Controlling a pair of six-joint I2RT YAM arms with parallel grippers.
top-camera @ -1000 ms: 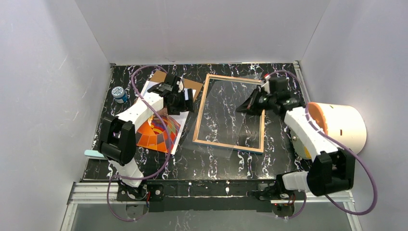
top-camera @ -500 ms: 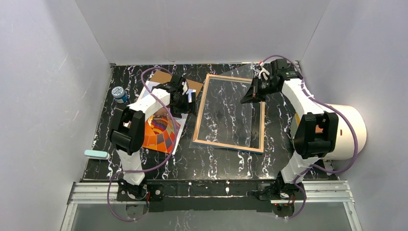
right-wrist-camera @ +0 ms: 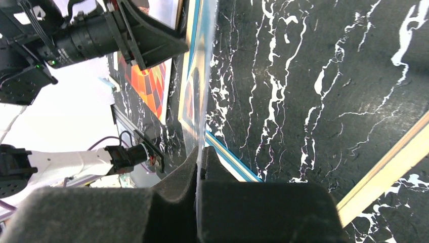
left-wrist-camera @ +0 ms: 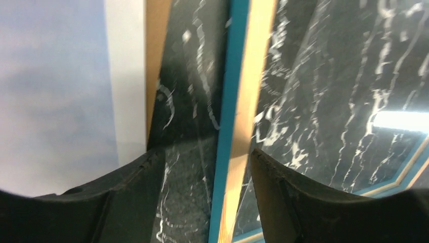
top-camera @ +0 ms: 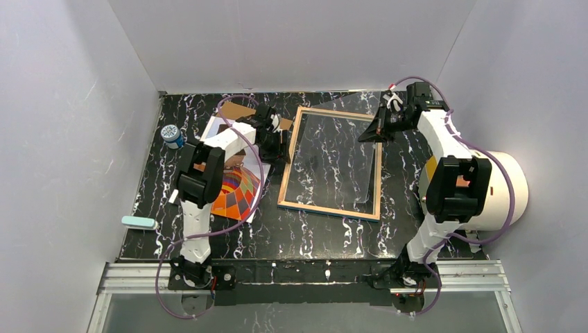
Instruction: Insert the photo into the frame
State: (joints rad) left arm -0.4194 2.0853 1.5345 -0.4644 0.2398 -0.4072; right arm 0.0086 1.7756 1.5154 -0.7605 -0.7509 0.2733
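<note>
The frame (top-camera: 331, 208) lies in the middle of the table with its wood-coloured back up. My left gripper (top-camera: 281, 142) stands open astride the frame's left rail (left-wrist-camera: 243, 101), one finger (left-wrist-camera: 136, 192) outside the blue rim and the other over the inside. My right gripper (top-camera: 372, 133) is shut on the far right edge of the clear pane (top-camera: 357, 104), which tilts up over the frame. In the right wrist view the thin sheet (right-wrist-camera: 205, 76) runs out from between the pressed pads of that gripper (right-wrist-camera: 201, 152). The photo (top-camera: 232, 194) lies flat to the left, orange balloon showing (right-wrist-camera: 152, 83).
A brown backing board (top-camera: 239, 111) lies behind the photo at the back left. A white drum with an orange face (top-camera: 492, 187) stands at the right edge. A small blue-capped jar (top-camera: 171, 134) and a pale teal block (top-camera: 139, 223) sit at the left.
My right gripper has drawn back and to the right with the pane, pulling its near left corner in over the frame. My left gripper has moved right from the photo onto the frame's left rail, its jaws narrowing.
</note>
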